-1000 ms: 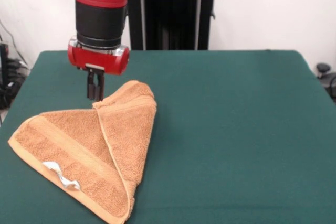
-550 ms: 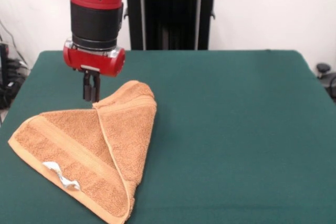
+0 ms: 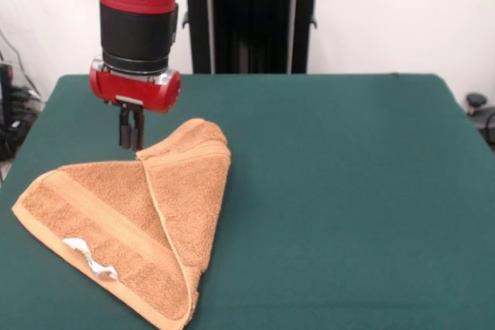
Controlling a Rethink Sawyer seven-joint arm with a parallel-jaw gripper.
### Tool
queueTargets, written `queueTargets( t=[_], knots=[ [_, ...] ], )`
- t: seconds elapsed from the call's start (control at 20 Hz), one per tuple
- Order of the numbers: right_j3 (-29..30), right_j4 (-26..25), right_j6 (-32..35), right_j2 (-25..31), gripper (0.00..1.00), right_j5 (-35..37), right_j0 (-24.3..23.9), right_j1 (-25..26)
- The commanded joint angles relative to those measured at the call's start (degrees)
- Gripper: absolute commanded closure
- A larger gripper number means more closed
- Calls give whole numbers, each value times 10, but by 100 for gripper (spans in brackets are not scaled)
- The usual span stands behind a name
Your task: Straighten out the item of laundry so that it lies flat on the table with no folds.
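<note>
Since the towel lies folded over itself at the surface's near left, the tool, fingers together and empty just beside the fold's far tip, should probably pinch only the top layer there and peel it open.

A plain white wall is filling the space behind a black upright stand. Left of the stand, dark cables and equipment are sitting low by the wall; right of it, a small black knob-like object is showing. Even, soft light is falling across everything.
</note>
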Motion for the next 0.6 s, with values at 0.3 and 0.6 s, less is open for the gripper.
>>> queueTargets(
  t=[0.3, 0.6],
  knots=[
    [-7, 26, 103, 37, 100, 22, 21, 46],
    [-10, 21, 103, 34, 100, 6, 22, 48]
  ],
)
